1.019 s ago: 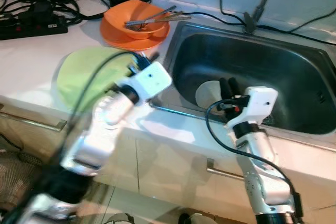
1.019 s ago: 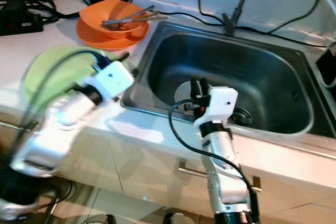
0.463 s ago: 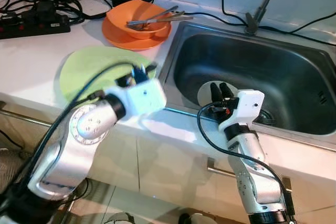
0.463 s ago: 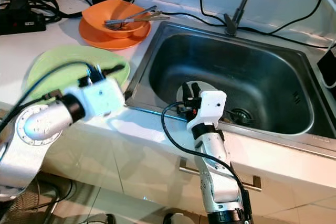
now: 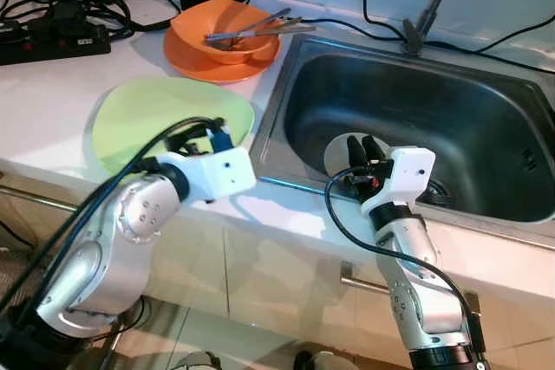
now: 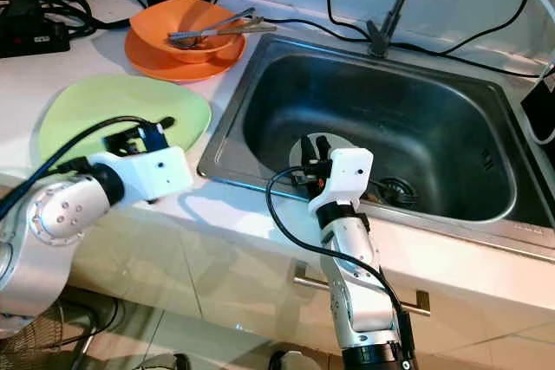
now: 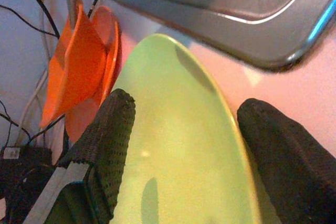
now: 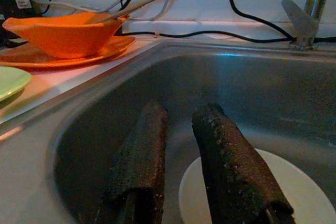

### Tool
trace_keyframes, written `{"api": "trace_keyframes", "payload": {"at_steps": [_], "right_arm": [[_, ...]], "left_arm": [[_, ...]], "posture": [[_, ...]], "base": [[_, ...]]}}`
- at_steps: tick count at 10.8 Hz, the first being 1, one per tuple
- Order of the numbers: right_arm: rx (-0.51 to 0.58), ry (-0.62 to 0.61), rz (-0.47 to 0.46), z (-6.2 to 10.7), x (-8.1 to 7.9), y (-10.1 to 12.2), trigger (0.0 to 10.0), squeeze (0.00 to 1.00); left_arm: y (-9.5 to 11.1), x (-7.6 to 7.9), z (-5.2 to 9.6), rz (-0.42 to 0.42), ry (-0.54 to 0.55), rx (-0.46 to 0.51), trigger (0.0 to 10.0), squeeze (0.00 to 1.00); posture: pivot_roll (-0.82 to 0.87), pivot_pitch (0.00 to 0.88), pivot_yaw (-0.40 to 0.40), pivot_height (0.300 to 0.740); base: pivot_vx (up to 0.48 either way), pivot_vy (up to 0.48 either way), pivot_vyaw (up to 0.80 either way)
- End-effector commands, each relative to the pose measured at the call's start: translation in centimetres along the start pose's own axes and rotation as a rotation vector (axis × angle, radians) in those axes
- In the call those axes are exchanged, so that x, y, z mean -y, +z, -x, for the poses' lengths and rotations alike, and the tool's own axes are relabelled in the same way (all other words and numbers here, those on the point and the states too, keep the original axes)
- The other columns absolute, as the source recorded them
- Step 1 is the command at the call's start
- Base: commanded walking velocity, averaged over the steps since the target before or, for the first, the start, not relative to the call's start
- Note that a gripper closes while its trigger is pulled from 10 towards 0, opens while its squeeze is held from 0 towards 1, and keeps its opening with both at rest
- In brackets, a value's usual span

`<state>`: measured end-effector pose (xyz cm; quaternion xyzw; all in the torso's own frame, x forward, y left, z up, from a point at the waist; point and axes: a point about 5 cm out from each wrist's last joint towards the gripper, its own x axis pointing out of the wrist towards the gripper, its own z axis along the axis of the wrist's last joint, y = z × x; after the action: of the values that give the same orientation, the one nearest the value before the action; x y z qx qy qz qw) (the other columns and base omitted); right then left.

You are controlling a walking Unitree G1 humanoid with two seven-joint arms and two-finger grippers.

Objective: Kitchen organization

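Observation:
A light green plate (image 5: 156,114) lies flat on the white counter left of the sink. My left gripper (image 6: 147,130) is open at the plate's near edge. In the left wrist view its two fingers (image 7: 113,129) stand wide apart on either side of the green plate (image 7: 178,145), holding nothing. A white plate (image 5: 338,158) lies on the sink floor. My right gripper (image 5: 362,140) hangs just above it, inside the sink basin (image 5: 451,110). Its fingers (image 8: 226,156) stand narrowly open with nothing between them.
An orange bowl (image 5: 227,30) with metal utensils (image 5: 256,30) sits on an orange plate at the back of the counter. Black cables lie behind it, and a power strip (image 5: 52,41) lies to its left. The tap stem (image 5: 434,2) rises behind the sink. Cabinet drawers run below the counter edge.
My left arm has drawn back and lowered, bringing its gripper from near the sink rim to the green plate's near edge. The right gripper has shifted slightly left above the white plate.

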<state>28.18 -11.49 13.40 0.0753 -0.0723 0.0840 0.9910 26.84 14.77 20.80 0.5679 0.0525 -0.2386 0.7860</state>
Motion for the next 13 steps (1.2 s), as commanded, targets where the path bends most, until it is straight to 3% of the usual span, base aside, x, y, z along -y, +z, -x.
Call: {"api": "trace_keyframes", "payload": {"at_steps": [1, 3, 4, 5, 8, 9, 13], "right_arm": [[-0.003, -0.012, 0.001, 0.0, 0.3, -0.1, 10.0, 0.00], [-0.007, -0.014, -0.003, -0.1, 0.4, -0.1, 10.0, 0.00], [-0.010, -0.013, -0.006, -0.1, 0.3, -0.2, 10.0, 0.00], [-0.010, -0.013, -0.007, -0.1, 0.3, -0.2, 10.0, 0.00], [-0.010, -0.018, -0.007, -0.2, 0.3, -0.2, 10.0, 0.00], [-0.010, -0.021, -0.008, -0.2, 0.4, -0.3, 10.0, 0.00], [-0.010, -0.035, -0.011, -0.3, 0.5, -0.3, 10.0, 0.00]], "left_arm": [[-0.3, 0.5, -0.2, -0.010, -0.042, -0.033, 10.0, 0.00], [-1.1, 1.1, 0.2, 0.007, -0.078, -0.131, 10.0, 0.00], [-2.4, 1.1, 0.2, -0.019, -0.088, -0.220, 10.0, 0.00], [-2.7, 1.1, 0.0, -0.029, -0.090, -0.244, 10.0, 0.00], [-3.9, 2.0, -1.6, -0.037, -0.054, -0.317, 10.0, 0.00], [-4.1, 2.7, -2.2, -0.043, -0.062, -0.318, 0.0, 0.00], [-3.8, 3.7, -3.3, -0.053, -0.093, -0.298, 0.0, 0.00]], "posture": [[0.07, 0.110, -0.098, 0.740], [0.07, 0.110, -0.098, 0.740], [0.07, 0.110, -0.100, 0.740], [0.07, 0.110, -0.100, 0.740], [0.07, 0.109, -0.097, 0.740], [0.06, 0.105, -0.093, 0.740], [0.06, 0.103, -0.094, 0.740]], "base": [[0.000, 0.000, 0.00], [0.000, 0.000, 0.00], [0.000, 0.000, 0.00], [0.000, 0.000, 0.00], [0.000, 0.000, 0.00], [0.000, 0.000, 0.00], [0.000, 0.000, 0.00]]}}
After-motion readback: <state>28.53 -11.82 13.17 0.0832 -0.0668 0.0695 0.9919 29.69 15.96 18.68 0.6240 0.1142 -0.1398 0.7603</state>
